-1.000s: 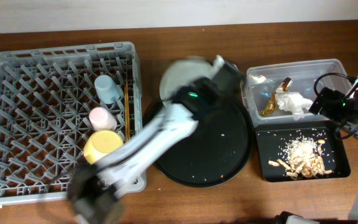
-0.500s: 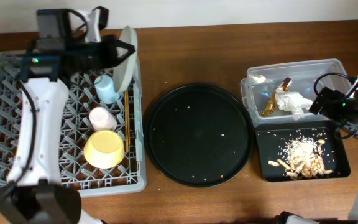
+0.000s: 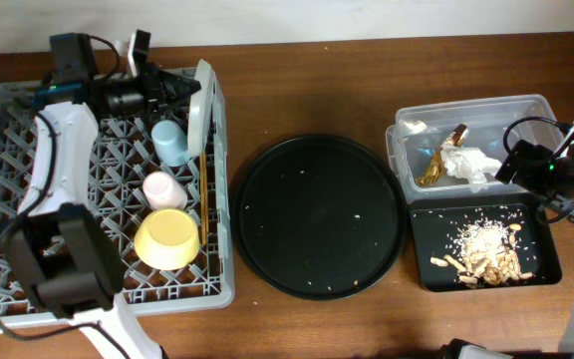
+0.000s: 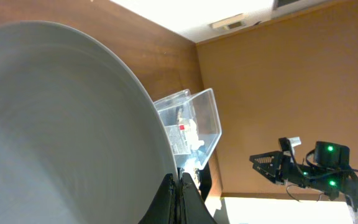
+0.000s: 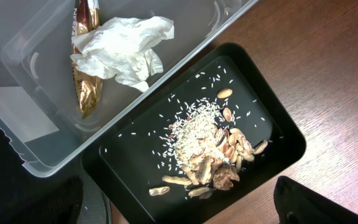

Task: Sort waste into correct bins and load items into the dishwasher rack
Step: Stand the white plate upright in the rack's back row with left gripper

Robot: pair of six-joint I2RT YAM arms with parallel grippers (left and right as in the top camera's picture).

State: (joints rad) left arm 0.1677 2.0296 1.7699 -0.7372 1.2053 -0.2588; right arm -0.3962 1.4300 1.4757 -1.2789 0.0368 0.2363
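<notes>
The pale grey-green plate [image 3: 203, 100] stands on its edge at the back right corner of the dishwasher rack [image 3: 182, 297], just inside the right wall, and it leans a little to the right. The left gripper [image 3: 174, 92] reaches to it from the left, over the back rim of the rack. In the left wrist view the two dark fingers [image 4: 174, 198] are closed together on the rim of the plate, whose wide face fills most of that view. I cannot tell whether the lower rim of the plate already sits between the pegs, because the plate itself hides that place.

In front of the plate, inside the rack, the blue cup [image 3: 170, 142], the pink cup [image 3: 162, 187] and the yellow bowl [image 3: 167, 237] make a row from back to front. The chopsticks [image 3: 201, 189] lie just to their right, along the right wall.

To the right of the rack is the round black tray [image 3: 319, 214], which carries only some small crumbs. Further right, the clear tub [image 3: 486, 108] holds the white napkin [image 3: 469, 163] and the foil wrapper [image 3: 431, 172], touching each other. The black rectangular tray [image 3: 546, 254] is just in front of the tub and holds the food scraps [image 3: 481, 249].

The right gripper [image 5: 176, 199] hangs above the border of the tub and this tray. Its fingers [image 5: 303, 202] show only as dark shapes at the lower corners, wide apart, with nothing between them.
</notes>
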